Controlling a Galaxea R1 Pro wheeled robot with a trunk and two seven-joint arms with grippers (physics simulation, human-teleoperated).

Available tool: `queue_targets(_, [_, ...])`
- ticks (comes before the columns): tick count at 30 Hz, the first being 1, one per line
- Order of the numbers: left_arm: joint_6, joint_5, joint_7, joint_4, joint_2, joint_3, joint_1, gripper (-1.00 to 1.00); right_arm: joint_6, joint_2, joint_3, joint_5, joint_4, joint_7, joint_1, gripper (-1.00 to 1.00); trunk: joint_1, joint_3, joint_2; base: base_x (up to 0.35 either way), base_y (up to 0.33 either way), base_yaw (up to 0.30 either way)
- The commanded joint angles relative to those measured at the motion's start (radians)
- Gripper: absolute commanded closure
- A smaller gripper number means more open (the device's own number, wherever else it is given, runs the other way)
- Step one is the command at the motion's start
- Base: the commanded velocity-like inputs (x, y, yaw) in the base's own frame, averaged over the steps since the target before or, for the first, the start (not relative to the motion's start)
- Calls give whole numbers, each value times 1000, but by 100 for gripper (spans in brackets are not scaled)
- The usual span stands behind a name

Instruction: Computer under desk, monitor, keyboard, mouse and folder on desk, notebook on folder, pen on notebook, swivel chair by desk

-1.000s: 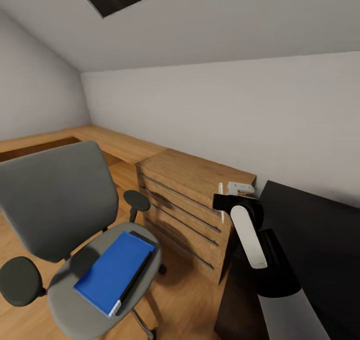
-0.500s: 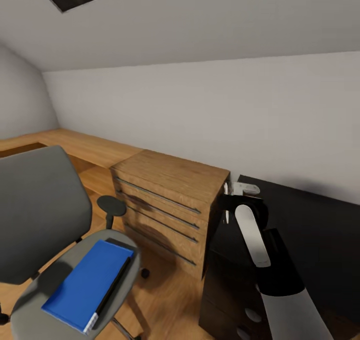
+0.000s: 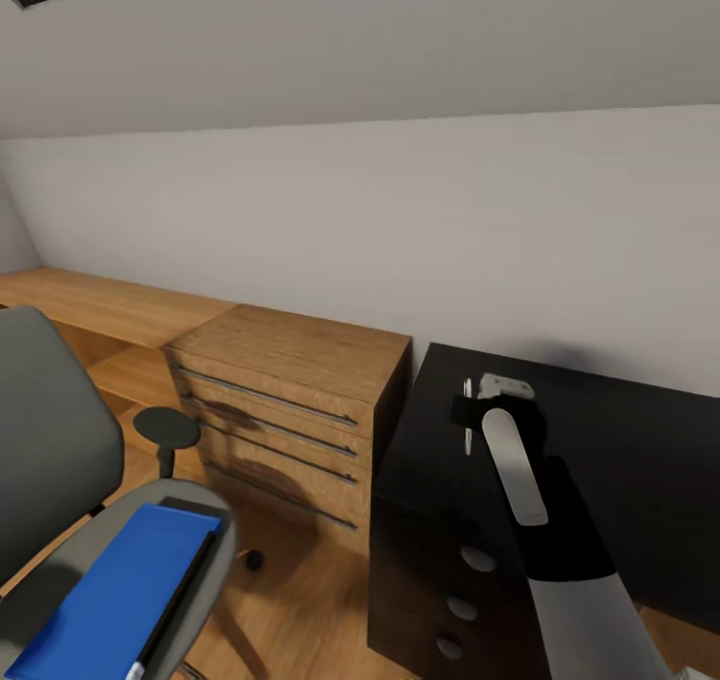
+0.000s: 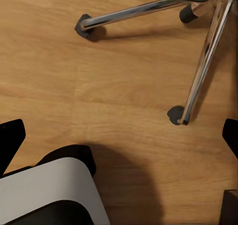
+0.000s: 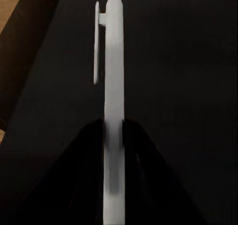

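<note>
The right gripper [image 5: 113, 135] pinches the pen [image 5: 113, 86] between its two dark fingers [image 5: 84, 155], which press its sides; the white barrel runs out beyond the tips, clip on one side. In the head view the pen [image 3: 467, 415] lies about level at the right gripper [image 3: 470, 412], held over the black desk [image 3: 620, 440] near the end by the wall.

The desk's front has round silver knobs [image 3: 477, 559]. Just beside it stands a light-wood dresser [image 3: 290, 400].

Further left is the chair [image 3: 60, 500], with the blue folder [image 3: 110, 600] flat on its seat and a dark notebook [image 3: 185, 580] along the folder's edge.

The left gripper's black fingertips [image 4: 11, 138] sit wide apart over the wood floor [image 4: 74, 86], near the chair's chrome legs [image 4: 203, 61].
</note>
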Motion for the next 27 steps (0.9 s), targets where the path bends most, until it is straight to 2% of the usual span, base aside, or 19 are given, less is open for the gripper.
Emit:
queue_targets(1, [3,11,7,-2,-1,1,0,-100,-8,-2,-5,-11,8,-8,-1,100,0,-1,0,0,0,-299])
queue_targets(5, [3,11,7,0,-1,2,0,-100,-62,-18,-24,-12,40,-3,-1,100,0,-1,0,0,0,-279])
queue_targets(8, [3,11,8,1,-1,2,0,-100,-137,-35,-34,-12,97,2,-1,100,0,-1,0,0,0,-119])
queue_targets(10, [3,11,8,1,-1,3,0,-100,-169,-38,-35,-12,123,3,-1,100,0,-1,0,0,0,-57])
queue_targets(12, [3,11,8,2,-1,3,0,-100,-232,-41,-33,-12,160,5,-1,100,0,-1,0,0,0,-27])
queue_targets(15, [3,11,8,2,-1,3,0,-100,-271,-42,-31,-12,183,12,-1,100,0,-1,0,0,0,-14])
queue_targets(16, [2,11,8,2,-1,3,0,-100,-299,-43,-28,-11,219,43,-1,100,0,-1,0,0,0,-4])
queue_targets(20, [2,10,8,2,-1,3,0,-100,-313,-43,-28,-9,270,78,-2,100,0,-1,0,0,0,-2])
queue_targets(27, [2,10,8,2,-1,3,0,-100,-317,-47,-30,-8,301,94,-2,100,0,-1,0,0,0,0])
